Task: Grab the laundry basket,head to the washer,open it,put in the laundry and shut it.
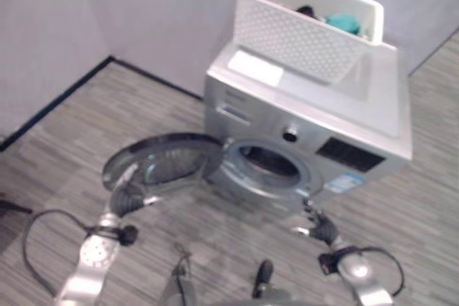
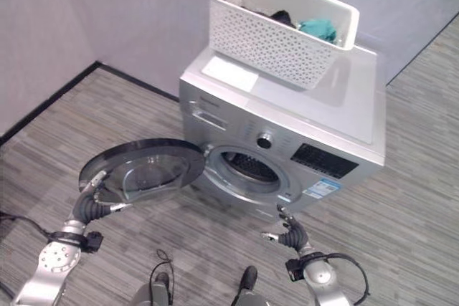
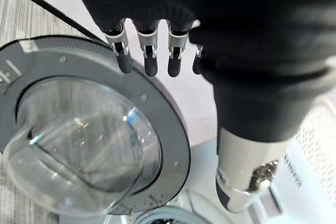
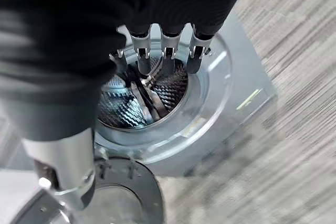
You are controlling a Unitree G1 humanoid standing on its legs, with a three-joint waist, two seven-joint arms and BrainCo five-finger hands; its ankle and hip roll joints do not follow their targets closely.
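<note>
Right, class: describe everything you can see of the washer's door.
The door is round, with a dark grey ring around a clear, bulging glass bowl. It is swung fully open to the robot's left of the drum opening, hinged at that edge and standing upright. The left hand is at its near rim, fingers straight.

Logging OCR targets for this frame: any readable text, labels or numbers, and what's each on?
No text can be read.
Blue-and-white sticker on the washer front: print too small.
Dark display panel: blank.
White sheet on the washer top: print too blurred.
Laundry basket: no marking seen.
</note>
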